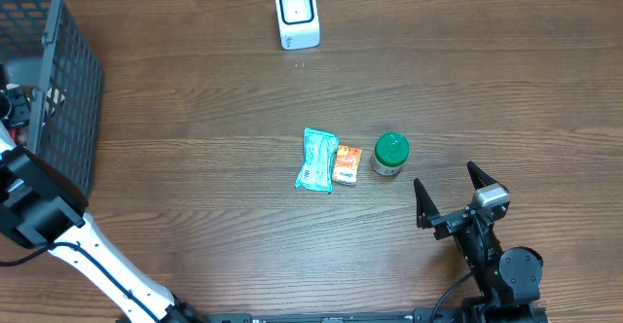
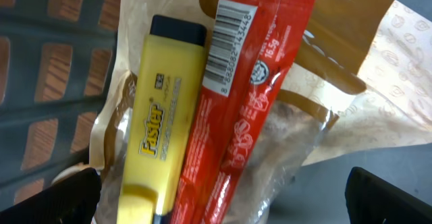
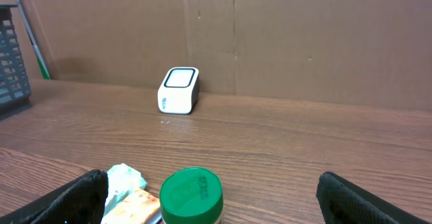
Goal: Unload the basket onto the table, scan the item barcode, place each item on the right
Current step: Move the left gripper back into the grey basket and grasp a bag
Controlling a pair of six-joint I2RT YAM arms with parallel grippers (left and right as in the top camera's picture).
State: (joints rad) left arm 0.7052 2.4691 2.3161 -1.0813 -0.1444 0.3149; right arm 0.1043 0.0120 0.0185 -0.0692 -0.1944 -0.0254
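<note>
left jaws: spread wide, empty, over red sachet, barcode up, overlapping yellow highlighter in basket | right jaws: spread wide, empty, near green-lidded jar | orange packet and teal packet beside jar on desk | scanner well apart, far edge

Tabletop: dark brown wood grain, seen from overhead.
Far edge, centre: white scanner, upright, window facing up and forward.
Middle row, left to right: teal packet, orange packet, green-lidded jar.
Spacing: the two packets touch; the jar stands just beside the orange packet.
Left edge: grey mesh basket.
</note>
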